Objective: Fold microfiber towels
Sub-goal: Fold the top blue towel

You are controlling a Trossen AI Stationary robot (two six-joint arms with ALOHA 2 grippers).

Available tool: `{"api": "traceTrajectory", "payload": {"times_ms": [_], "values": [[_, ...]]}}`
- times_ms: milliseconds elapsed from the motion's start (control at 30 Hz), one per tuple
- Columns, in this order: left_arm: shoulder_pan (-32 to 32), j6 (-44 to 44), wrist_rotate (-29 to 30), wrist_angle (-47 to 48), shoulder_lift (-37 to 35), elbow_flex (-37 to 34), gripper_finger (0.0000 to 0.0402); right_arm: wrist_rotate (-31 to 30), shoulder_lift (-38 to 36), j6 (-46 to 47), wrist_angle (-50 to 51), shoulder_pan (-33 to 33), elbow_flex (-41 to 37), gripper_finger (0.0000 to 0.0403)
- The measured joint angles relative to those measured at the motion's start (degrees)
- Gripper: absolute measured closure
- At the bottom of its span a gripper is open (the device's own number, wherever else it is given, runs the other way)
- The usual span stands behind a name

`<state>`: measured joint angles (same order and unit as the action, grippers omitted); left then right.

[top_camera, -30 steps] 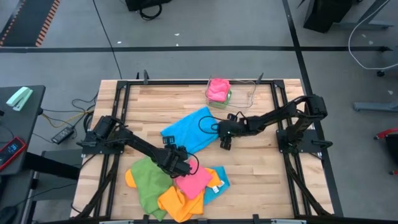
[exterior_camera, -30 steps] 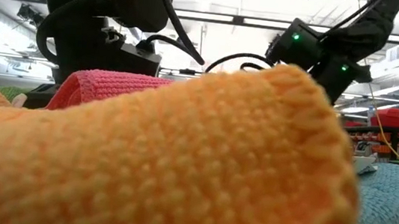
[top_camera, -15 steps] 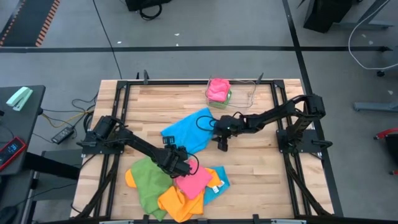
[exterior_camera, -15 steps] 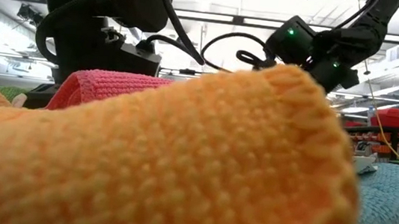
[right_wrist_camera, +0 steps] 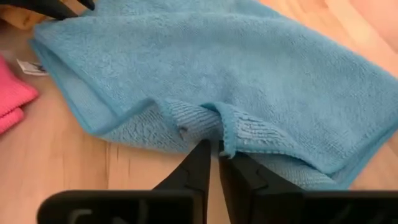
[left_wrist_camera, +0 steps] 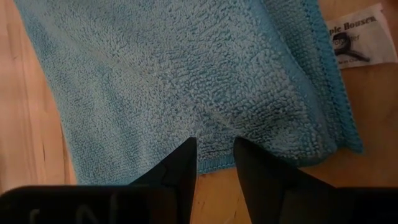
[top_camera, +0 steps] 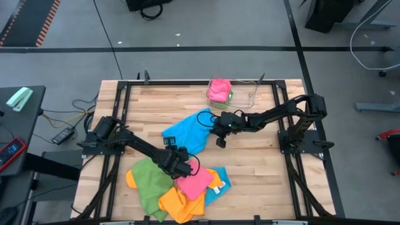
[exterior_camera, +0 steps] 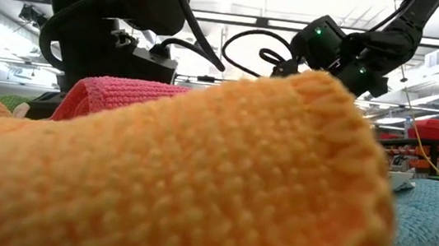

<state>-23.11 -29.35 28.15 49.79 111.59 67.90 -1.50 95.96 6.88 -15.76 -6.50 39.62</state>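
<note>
Fluffy sky-blue towel (right_wrist_camera: 249, 68), edge puckered between right gripper (right_wrist_camera: 212, 163)

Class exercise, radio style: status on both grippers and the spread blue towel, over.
Right gripper pinching the blue towel edge. Left gripper closing on the opposite edge, fingers narrowly apart. Towel pile close by.

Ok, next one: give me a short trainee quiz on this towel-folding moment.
1. True or false: the right tool pinches an edge of the spread blue towel.
2. Which towel lies on top in the clear tray? A green, B pink, C orange.
3. Which tool is nearer the loose pile of towels?
Key: 1 true. 2 B. 3 the left tool.
</note>
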Motion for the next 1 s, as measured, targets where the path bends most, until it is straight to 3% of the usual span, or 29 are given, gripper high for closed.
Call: {"api": "traceTrajectory", "payload": {"times_ms": [233,533,733,1000], "values": [[0.0,0.0,0.0,-0.2,0.0,0.0,0.0281,-0.1,0.3,-3.8,-5.5,-1.7,0.0,0.0363],[0.0,0.5,0.0,-0.3,0.0,0.0,0.0285,-0.2,8.1,-6.9,-14.9,-4.0,0.1,0.0363],[0.0,0.7,0.0,-0.3,0.0,0.0,0.0289,-0.2,9.1,-8.2,-13.5,-5.2,1.4,0.0362],[0.1,1.3,0.1,-0.3,0.0,0.0,0.0284,4.5,4.9,-11.3,-12.3,-4.8,1.4,0.0302]]}}
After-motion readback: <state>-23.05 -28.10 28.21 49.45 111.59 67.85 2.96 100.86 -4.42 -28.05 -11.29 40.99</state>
